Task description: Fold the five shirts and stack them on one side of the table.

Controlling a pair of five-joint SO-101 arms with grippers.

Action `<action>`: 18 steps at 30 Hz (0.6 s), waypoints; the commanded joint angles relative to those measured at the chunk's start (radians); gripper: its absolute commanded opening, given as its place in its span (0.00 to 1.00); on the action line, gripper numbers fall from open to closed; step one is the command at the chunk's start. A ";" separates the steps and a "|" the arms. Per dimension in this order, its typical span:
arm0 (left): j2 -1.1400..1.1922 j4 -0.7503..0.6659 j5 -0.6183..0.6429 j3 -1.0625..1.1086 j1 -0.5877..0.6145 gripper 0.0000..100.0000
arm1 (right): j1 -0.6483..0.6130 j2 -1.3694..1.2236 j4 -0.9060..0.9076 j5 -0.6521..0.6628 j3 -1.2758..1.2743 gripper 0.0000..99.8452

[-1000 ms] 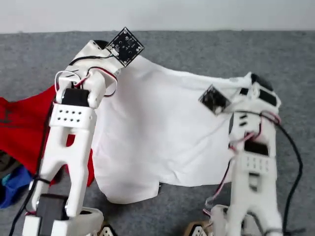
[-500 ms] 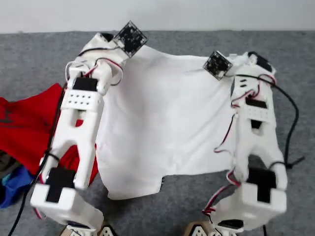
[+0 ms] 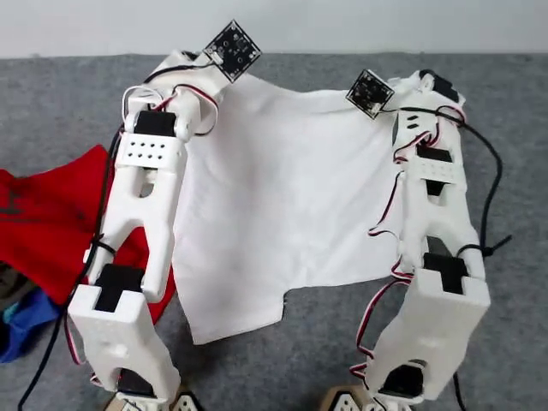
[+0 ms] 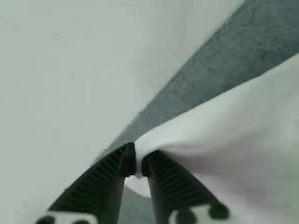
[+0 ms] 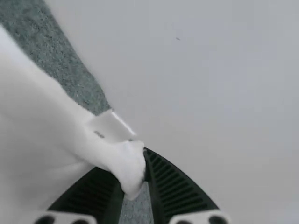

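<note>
My left hand and right hand each pinch the white shirt at its far edge. It looks limp and light, so the corners hold best.

Left arm and right arm stretch forward side by side, left claw and right claw pinching the white shirt.

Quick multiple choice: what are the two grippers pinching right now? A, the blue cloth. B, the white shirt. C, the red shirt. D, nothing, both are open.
B: in each wrist view, the left gripper and the right gripper are closed on a bunched edge of the white shirt.
</note>
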State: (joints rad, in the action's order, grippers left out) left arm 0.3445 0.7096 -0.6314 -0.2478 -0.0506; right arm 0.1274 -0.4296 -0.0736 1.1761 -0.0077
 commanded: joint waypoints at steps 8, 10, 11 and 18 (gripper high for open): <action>-0.060 0.562 -0.008 -0.054 -0.003 0.01 | 0.031 0.191 0.305 0.003 -0.127 0.01; -0.072 0.647 -0.008 -0.054 -0.005 0.01 | 0.039 0.251 0.398 0.003 -0.170 0.01; -0.077 0.687 -0.008 -0.054 -0.005 0.01 | 0.041 0.282 0.444 0.003 -0.189 0.01; -0.110 0.970 -0.012 -0.054 -0.008 0.02 | 0.045 0.487 0.779 0.003 -0.282 0.01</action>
State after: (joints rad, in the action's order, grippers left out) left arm 0.3092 1.5643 -0.6314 -0.2539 -0.0506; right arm 0.1580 -0.0721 0.5769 1.1761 -0.2946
